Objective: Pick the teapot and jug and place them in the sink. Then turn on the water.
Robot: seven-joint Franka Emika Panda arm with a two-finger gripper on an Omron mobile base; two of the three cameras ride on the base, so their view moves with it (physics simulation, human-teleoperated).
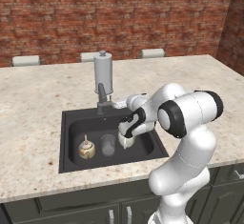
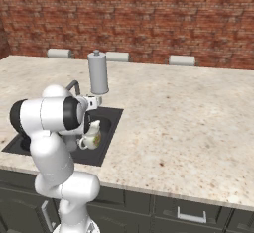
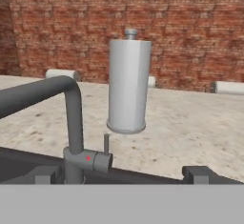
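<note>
Stone, brick, matt metal and glazed ware

The counter (image 1: 38, 104) looks like speckled beige stone, smooth; the wall (image 1: 119, 13) behind is rough red brick. The sink (image 1: 66, 123) and tap (image 3: 71, 104) are matt dark grey. The cylinder (image 3: 127, 85) looks like brushed pale metal. Teapot (image 1: 86, 149) and jug (image 2: 92, 137) appear glazed; the glass (image 1: 108, 145) is clear.
</note>
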